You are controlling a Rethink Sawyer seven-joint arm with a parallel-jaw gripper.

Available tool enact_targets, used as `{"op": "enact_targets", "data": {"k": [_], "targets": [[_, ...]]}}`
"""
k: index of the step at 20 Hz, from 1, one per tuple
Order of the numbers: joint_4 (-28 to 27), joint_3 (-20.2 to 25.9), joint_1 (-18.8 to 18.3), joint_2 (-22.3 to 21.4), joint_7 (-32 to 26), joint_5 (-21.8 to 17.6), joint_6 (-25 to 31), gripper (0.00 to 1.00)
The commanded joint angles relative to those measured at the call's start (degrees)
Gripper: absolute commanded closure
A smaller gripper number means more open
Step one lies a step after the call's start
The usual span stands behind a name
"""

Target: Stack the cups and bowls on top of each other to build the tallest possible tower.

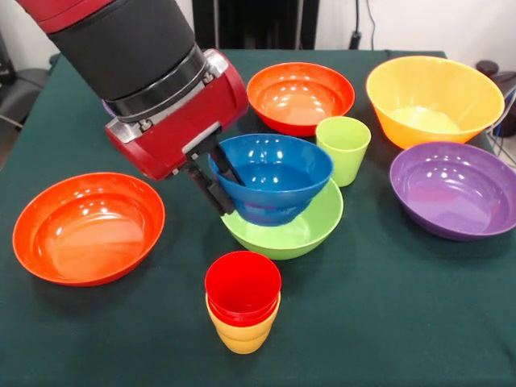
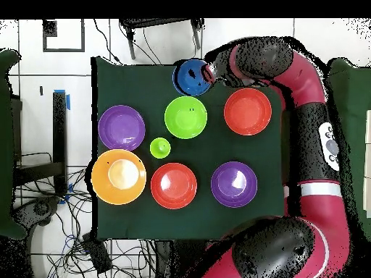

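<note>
My gripper (image 1: 223, 187) is shut on the rim of the small blue bowl (image 1: 274, 177), one finger inside and one outside. It holds the bowl in the air, in front of the light green bowl (image 1: 294, 234), which lies on the table. The red cup (image 1: 242, 286) sits nested in the yellow cup (image 1: 243, 334) near the table's front edge, below and in front of the blue bowl. The light green cup (image 1: 343, 148) stands alone. In the overhead view the blue bowl (image 2: 190, 77) and gripper (image 2: 209, 72) hide the two nested cups.
Two red-orange bowls (image 1: 87, 228) (image 1: 300, 97), a large orange bowl (image 1: 434, 98) and a purple bowl (image 1: 455, 188) lie round the middle. The overhead view shows a second purple bowl (image 2: 233, 184) near the robot's base. The table is covered in dark green cloth (image 1: 387, 322).
</note>
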Motion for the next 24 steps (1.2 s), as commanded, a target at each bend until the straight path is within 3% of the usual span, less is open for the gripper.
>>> {"op": "enact_targets", "data": {"k": [1, 18, 24], "targets": [[-8.6, -10.2, 6.8, -1.7, 3.2, -11.5, 14.2, 1.0], [-16.0, -8.1, 6.4, 4.0, -0.8, -12.1, 17.7, 1.0], [-19.0, -8.2, 7.4, 5.1, -0.1, -12.1, 21.3, 1.0]]}}
